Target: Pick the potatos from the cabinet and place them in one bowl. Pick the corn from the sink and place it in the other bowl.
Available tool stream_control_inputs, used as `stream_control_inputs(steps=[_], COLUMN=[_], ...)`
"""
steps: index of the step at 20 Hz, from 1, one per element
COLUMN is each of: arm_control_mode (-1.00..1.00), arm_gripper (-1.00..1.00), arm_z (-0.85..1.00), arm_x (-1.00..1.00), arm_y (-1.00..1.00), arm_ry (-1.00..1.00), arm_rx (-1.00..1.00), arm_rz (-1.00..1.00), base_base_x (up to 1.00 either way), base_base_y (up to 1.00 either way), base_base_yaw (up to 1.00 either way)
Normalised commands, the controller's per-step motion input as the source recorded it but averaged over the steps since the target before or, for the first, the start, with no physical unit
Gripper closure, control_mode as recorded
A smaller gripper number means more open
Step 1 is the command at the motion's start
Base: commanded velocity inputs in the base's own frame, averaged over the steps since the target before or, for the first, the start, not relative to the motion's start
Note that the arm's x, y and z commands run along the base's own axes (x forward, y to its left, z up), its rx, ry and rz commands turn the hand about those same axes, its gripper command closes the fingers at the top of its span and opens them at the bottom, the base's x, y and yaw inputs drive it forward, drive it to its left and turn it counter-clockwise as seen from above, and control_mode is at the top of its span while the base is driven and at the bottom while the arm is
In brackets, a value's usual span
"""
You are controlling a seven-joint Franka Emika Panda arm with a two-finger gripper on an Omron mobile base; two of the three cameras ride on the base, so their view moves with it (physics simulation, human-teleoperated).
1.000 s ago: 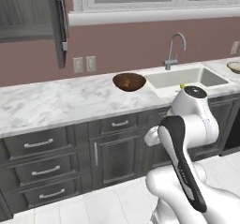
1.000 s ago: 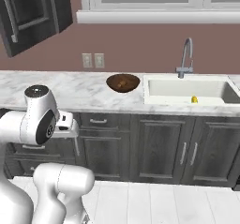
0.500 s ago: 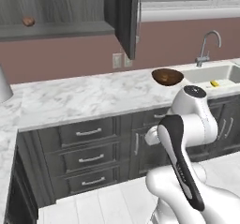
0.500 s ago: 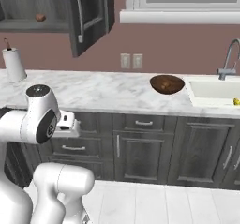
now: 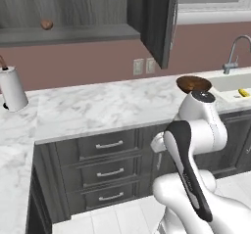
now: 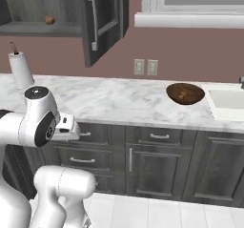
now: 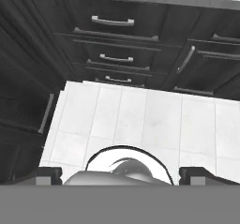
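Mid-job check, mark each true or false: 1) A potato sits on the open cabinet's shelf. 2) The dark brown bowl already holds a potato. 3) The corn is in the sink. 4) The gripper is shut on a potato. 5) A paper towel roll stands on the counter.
1) True: a potato rests on the shelf of the cabinet.
2) False: the dark brown bowl looks empty.
3) True: the corn lies in the sink.
4) False: the gripper is open, holding nothing, facing the floor.
5) True: the paper towel roll stands on the counter.

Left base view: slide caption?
Cabinet open, potato on shelf, dark bowl beside sink holding corn.
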Motion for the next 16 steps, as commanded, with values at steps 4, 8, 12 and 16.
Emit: stream_control_inputs(steps=[4, 8, 12, 16], arm_control_mode=[1.00, 1.00, 1.00, 1.00], arm_gripper=[-1.00, -1.00, -1.00, -1.00], arm_z=[0.00, 0.00, 0.00, 0.00], arm_x=[0.00, 0.00, 0.00, 0.00], arm_y=[0.00, 0.00, 0.00, 0.00], arm_ry=[0.00, 0.00, 0.00, 0.00], arm_rx=[0.00, 0.00, 0.00, 0.00], arm_rz=[0.00, 0.00, 0.00, 0.00], base_base_x=[0.62, 0.00, 0.05, 0.64], base_base_y=[0.46, 0.94, 0.77, 0.12], base_base_yaw=[-0.13, 0.00, 0.02, 0.00])
